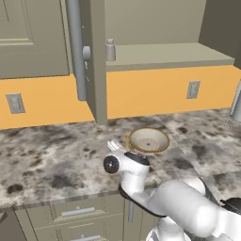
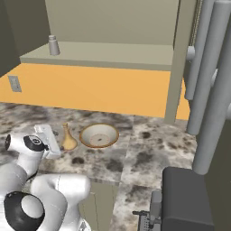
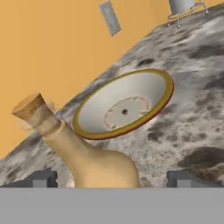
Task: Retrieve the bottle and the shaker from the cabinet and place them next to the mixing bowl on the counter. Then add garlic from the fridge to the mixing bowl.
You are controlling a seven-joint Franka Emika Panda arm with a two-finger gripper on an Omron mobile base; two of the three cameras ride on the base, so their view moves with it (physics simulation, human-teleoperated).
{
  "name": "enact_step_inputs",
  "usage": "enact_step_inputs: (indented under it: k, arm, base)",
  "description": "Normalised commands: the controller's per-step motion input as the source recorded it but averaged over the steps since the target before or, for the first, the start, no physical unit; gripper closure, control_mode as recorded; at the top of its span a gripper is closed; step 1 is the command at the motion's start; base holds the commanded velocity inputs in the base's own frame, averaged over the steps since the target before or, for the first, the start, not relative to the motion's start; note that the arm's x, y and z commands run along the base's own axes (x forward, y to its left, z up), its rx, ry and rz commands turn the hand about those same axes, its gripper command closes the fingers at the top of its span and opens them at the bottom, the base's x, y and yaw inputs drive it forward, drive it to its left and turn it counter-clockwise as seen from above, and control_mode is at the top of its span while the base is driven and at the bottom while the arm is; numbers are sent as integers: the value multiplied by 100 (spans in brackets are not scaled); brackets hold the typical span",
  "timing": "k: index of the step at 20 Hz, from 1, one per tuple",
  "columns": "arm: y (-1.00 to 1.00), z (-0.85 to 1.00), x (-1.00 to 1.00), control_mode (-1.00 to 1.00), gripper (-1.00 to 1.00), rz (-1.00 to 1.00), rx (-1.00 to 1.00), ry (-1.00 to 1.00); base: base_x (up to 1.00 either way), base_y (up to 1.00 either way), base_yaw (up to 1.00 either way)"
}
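Observation:
The tan bottle (image 3: 94, 159) with a cork top stands on the speckled counter (image 3: 192, 118), just left of the mixing bowl (image 3: 144, 87). My gripper (image 3: 113, 178) is open, with one finger on each side of the bottle's round base and a gap on both sides. From the right base view, the bottle (image 2: 67, 139) stands between the gripper (image 2: 50, 140) and the bowl (image 2: 99, 135). The grey shaker (image 1: 110, 50) stands on the shelf of the open cabinet (image 1: 169, 55), also seen as the shaker (image 2: 53, 45) at the shelf's left end. The fridge is out of view.
The open cabinet door (image 1: 96, 61) with its bar handle (image 1: 75, 47) hangs above the counter (image 1: 56, 155). Wall outlets (image 1: 15, 102) sit on the orange backsplash. Drawers (image 1: 75, 216) lie below the counter's front edge. A grey metal object (image 3: 181, 6) stands far right.

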Motion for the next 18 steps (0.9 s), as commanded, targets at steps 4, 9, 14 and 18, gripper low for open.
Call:
enact_step_inputs:
  k: [4,9,14,18]
  arm:
    - [-12,86,-80,-100,-100,2,34,-1]
    - [-55,100,-43,-100,-100,0,32,-5]
    - [-51,100,-21,-100,-100,0,29,0]
    - [-35,100,-1,-100,-100,1,20,0]
  base:
    - [0,0,0]
    - [0,0,0]
    - [0,0,0]
    - [0,0,0]
